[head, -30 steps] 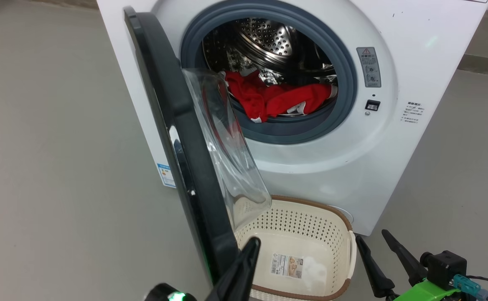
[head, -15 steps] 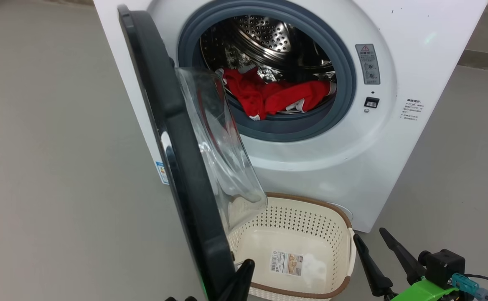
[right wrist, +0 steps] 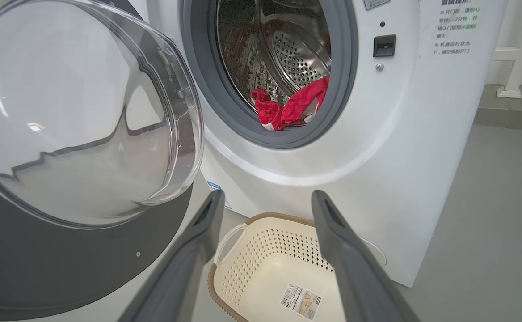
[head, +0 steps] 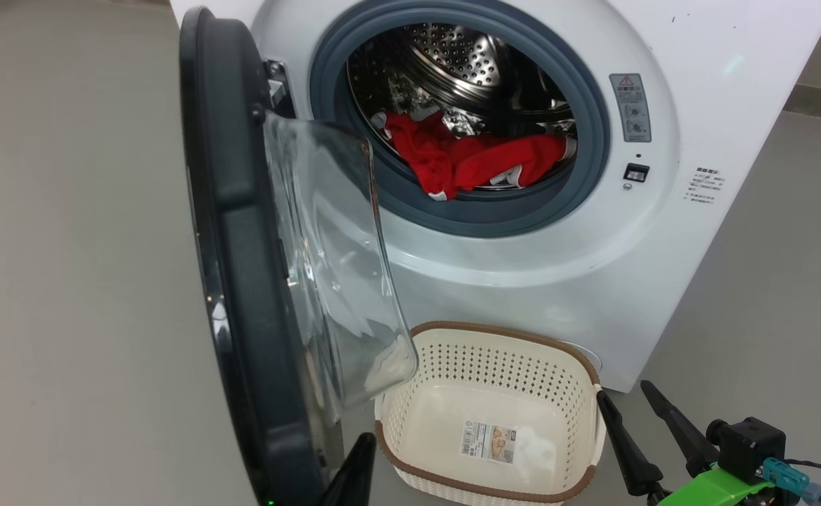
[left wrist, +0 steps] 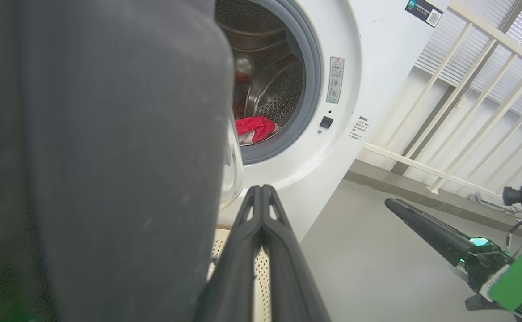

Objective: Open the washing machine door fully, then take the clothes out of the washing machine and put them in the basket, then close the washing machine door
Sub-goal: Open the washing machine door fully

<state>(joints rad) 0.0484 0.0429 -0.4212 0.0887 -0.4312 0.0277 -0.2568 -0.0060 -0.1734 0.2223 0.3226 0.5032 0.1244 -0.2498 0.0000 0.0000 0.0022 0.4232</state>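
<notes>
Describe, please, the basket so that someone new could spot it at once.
Find the big white washing machine. On the floor directly before it sits the basket. Its cream perforated walls and brown rim set it apart.

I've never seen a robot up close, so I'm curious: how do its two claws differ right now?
The left gripper has its fingers pressed together; the right gripper has them spread wide. The left gripper sits right beside the dark rim of the washing machine door; the right gripper hangs apart from it, beside the basket. Both have long dark fingers and hold nothing.
</notes>
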